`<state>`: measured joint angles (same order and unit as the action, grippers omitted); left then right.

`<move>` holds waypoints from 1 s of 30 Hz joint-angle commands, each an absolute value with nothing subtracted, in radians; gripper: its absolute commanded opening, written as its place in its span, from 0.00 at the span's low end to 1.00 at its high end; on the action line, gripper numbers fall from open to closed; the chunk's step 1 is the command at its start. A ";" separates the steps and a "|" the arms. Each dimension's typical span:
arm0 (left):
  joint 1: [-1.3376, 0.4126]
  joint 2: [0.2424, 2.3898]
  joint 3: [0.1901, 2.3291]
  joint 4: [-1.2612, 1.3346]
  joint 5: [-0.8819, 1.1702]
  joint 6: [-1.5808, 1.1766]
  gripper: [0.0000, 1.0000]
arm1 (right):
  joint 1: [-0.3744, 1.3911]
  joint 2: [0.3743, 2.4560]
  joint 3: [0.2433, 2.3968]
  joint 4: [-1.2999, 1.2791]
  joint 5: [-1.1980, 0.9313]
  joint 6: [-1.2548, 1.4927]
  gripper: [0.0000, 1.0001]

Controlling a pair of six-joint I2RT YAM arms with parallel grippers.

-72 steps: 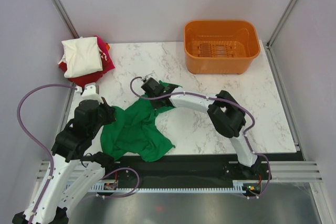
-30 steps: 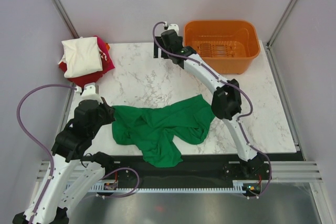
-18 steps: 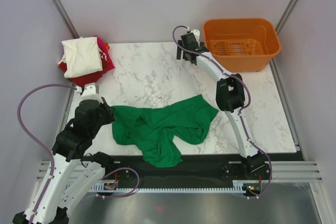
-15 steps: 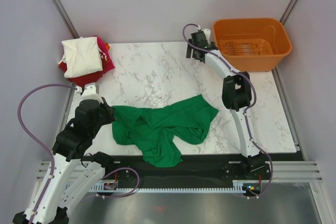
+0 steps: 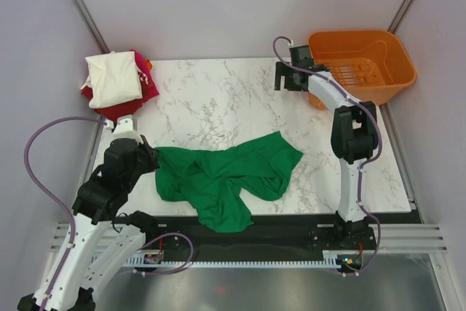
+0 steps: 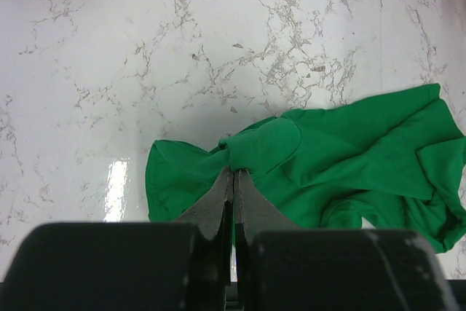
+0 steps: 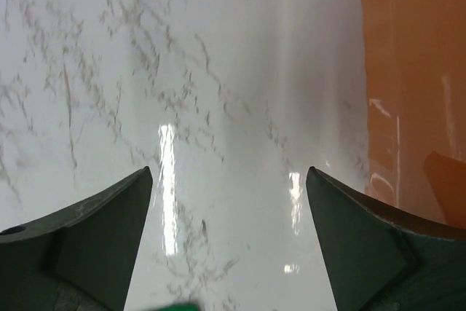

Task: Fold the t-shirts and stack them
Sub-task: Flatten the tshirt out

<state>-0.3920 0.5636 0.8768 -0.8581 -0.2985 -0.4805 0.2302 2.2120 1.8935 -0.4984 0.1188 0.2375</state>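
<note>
A bright green t-shirt lies crumpled and spread across the near half of the marble table. My left gripper is shut on a fold at the shirt's left edge; in the left wrist view the closed jaws pinch green cloth. Folded t-shirts are stacked at the back left, cream-white on top of red, with a sliver of orange. My right gripper hangs open over bare marble at the back right, holding nothing.
An orange plastic basket sits tilted at the back right corner, its side filling the right of the right wrist view. My right arm's forearm lies across its near left corner. Grey walls enclose the table on three sides.
My right gripper let go of the green shirt after drawing it out to the right, then swung to the back right. The basket slid right and tilted. The left gripper stayed put.
</note>
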 commanded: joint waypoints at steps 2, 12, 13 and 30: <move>-0.385 0.557 0.876 -0.824 -0.322 -0.466 0.02 | 0.204 2.030 1.715 -0.433 0.003 0.256 0.94; -0.385 0.558 0.876 -0.824 -0.316 -0.463 0.02 | 0.351 1.878 1.370 -0.376 0.055 0.141 0.89; -0.385 0.558 0.876 -0.824 -0.316 -0.463 0.02 | 0.357 1.867 1.359 -0.376 0.072 0.138 0.89; -0.385 0.563 0.876 -0.824 -0.318 -0.463 0.02 | 0.377 1.831 1.181 -0.325 0.003 0.198 0.62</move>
